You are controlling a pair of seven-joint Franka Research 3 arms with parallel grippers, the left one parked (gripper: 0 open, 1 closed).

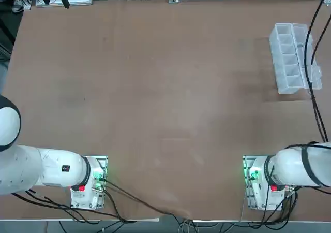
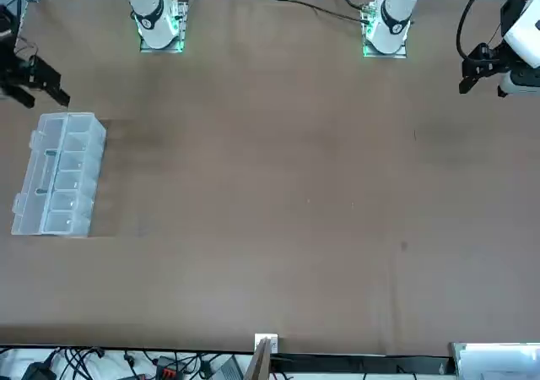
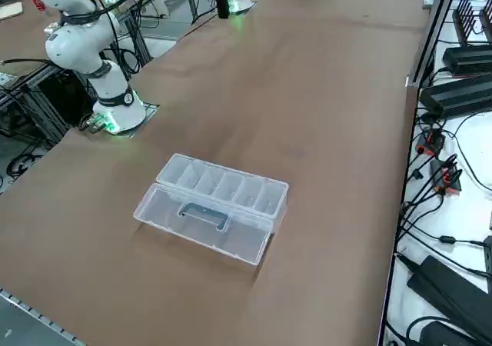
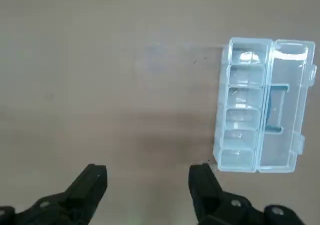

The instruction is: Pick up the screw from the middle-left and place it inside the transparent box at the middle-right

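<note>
Only the transparent box (image 1: 292,58) interrupts the open table (image 1: 155,103).

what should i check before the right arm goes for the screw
1. right gripper open: ok, fingers wide apart.
2. gripper empty: ok, nothing between the fingers.
3. transparent box lid open: ok, folded flat beside the compartments.
4. screw located: cannot tell, too small to pick out.
5. gripper down at the table: not ok, it hangs well above it, near the box.

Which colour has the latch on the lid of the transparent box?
Bluish-grey latch, clearest in the right side view.
</note>
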